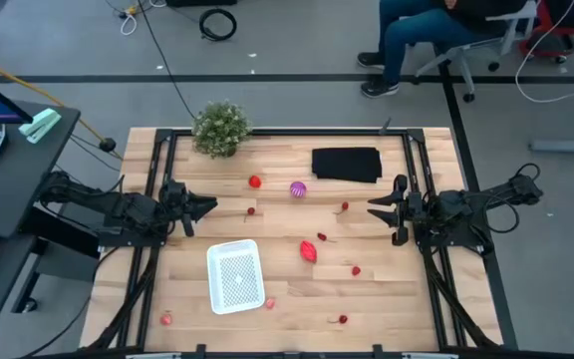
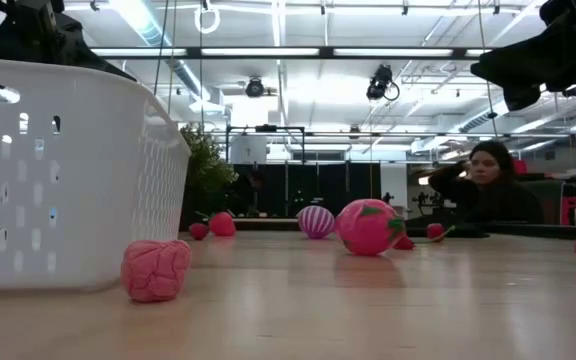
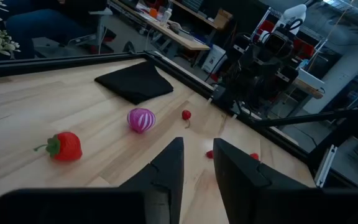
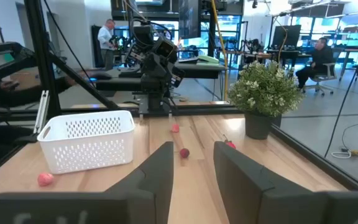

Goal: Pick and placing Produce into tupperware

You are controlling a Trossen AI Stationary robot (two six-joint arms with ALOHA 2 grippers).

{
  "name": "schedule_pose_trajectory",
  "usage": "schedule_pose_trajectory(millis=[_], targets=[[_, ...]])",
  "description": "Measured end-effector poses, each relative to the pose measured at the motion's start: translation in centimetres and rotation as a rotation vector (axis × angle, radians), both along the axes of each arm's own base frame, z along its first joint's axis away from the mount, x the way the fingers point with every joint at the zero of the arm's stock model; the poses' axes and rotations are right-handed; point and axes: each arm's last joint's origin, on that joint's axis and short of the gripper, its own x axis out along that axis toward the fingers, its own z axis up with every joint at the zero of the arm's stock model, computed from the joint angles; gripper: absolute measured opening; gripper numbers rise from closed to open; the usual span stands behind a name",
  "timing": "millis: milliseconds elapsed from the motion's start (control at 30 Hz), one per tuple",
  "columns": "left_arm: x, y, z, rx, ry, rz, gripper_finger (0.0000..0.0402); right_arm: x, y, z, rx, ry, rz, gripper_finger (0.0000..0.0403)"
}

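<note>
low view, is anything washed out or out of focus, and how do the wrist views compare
Low view: the ceiling strip lights blow out to white glare, and the white perforated plastic container looms large at the lens and looks soft. Left wrist view: the left gripper is a dark blur, while the striped purple ball stays sharp. Right wrist view: the right gripper is likewise blurred.

The table (image 1: 287, 299) was pale wood planks with a smooth, faintly shiny finish. The tupperware (image 1: 236, 276) was white perforated plastic. A flat black cloth (image 1: 347, 165) looked matt and soft. The nearest pink fruit (image 2: 156, 269) had a bumpy, matt skin.
</note>
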Motion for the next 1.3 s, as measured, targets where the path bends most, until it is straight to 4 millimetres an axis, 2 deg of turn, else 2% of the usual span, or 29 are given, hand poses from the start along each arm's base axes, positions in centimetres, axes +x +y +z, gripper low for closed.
schedule_pose_trajectory(millis=[267,1300], targets=[[0.0,0.0,0.0,0.0,0.0,0.0,0.0085,0.0,0.0,0.0,0.0,0.0,0.0,0.0123],[0.0,0.0,0.0,0.0,0.0,0.0,0.0093,0.0,0.0,0.0,0.0,0.0,0.0,0.0123]])
